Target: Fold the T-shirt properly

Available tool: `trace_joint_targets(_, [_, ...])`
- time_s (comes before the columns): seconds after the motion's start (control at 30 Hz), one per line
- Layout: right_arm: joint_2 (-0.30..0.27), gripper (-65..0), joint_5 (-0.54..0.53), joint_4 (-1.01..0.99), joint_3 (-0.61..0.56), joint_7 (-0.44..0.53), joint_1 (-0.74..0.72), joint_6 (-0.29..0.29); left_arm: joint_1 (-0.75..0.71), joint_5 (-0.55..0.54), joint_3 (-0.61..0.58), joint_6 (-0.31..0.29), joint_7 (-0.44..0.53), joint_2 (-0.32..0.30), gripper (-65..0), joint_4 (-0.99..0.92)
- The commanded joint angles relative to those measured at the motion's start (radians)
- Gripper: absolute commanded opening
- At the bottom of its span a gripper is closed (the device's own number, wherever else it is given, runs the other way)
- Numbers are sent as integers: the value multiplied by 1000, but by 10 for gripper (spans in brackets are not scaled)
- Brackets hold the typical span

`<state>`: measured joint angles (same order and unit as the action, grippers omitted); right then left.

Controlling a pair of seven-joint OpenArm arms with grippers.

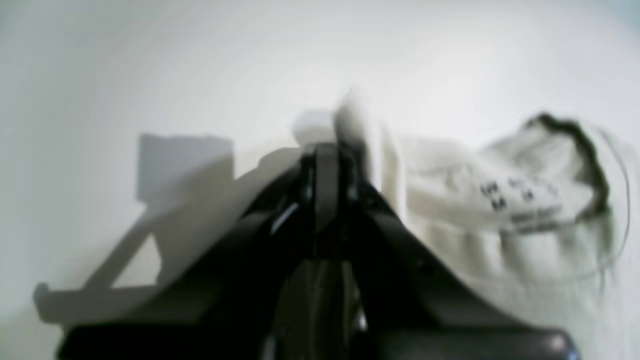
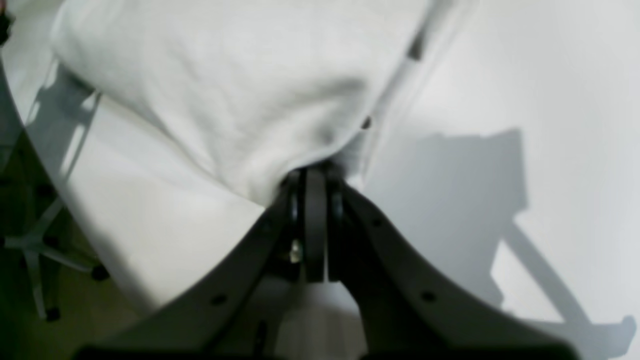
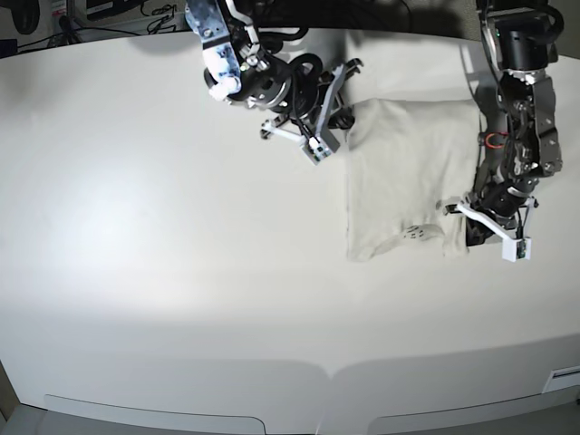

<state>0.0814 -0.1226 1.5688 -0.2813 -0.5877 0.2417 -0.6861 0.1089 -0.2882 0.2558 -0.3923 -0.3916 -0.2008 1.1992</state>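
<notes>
T-shirt [image 3: 408, 177] stretched between both clamped pincers

One T-shirt [image 3: 403, 172], one white table [image 3: 163, 272], and two robot arms, each with one hand.

The T-shirt [image 3: 408, 172] is soft matt cotton-looking cloth, a bit ribbed near the neckline [image 1: 505, 235]. The table [image 3: 181, 272] is smooth and white with a low sheen. Both the left gripper [image 1: 327, 150] and the right gripper [image 2: 315, 175] look like dark, slightly glossy plastic.
</notes>
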Motion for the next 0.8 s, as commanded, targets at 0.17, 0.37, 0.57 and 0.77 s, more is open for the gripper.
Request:
trace_joint_targets(0.17, [2,-650,29,120,16,-43,0,-12,29,5,5,0,10,-86,-650,20])
trace_joint_targets(0.37, [-25,-650,33,359,108,-85,77,-12,-1,-203,5,-1,-115,-190,-650,27])
trace_joint_targets(0.57, [-91,-650,-58,443,267,-91,161,-12,-151,-334,5,0,-117,-269,-650,160])
trace_joint_targets(0.77, [-101,-650,-205,509,452,-179,234,-12,-374,-258,8,146,-117,-271,-650,416])
